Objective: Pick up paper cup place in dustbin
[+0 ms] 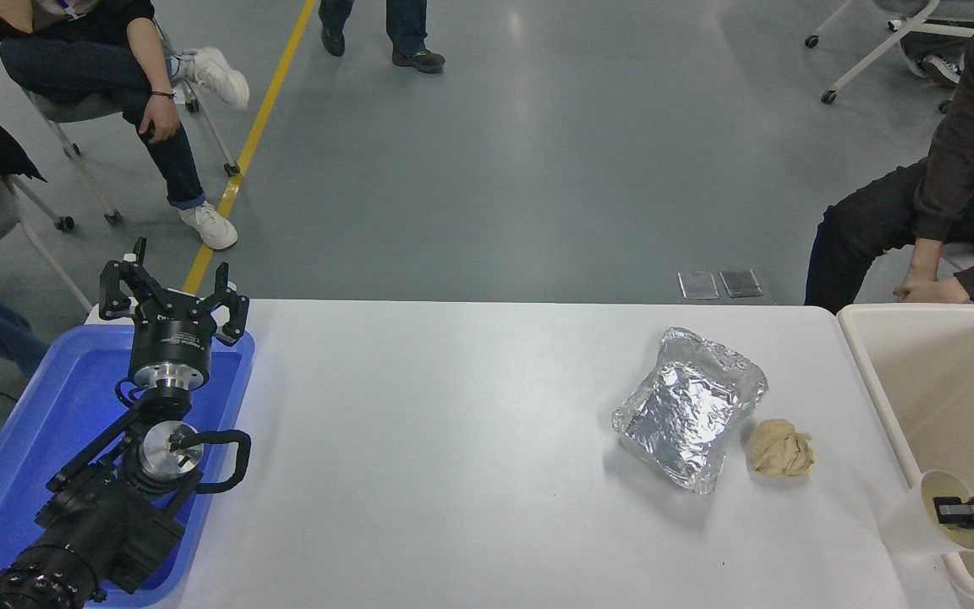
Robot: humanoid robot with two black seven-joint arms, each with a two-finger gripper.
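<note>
The small white tapered paper cup (918, 523) with a cream inside is at the near right corner of the flat white table (470, 457), tilted, with its open mouth turned to the right and lying over the thick rounded rim of the large rectangular cream-beige plastic dustbin (893, 423). The right black gripper (956, 512) comes in from the right edge, and one dark finger reaches into the mouth of the cup and is pinching its rim; the other finger is hidden. Further left on the table lies a small tan lumpy wad (780, 448), and just beside it a wrinkly silver foil container (690, 410). At the far left a blue plastic tray (22, 457) lies on the table, and the left black gripper (172, 292) is parked over it with its fingers spread. Behind the table is a grey shiny floor with a yellow line (254, 135); several persons sit on wheeled chairs at both sides.
</note>
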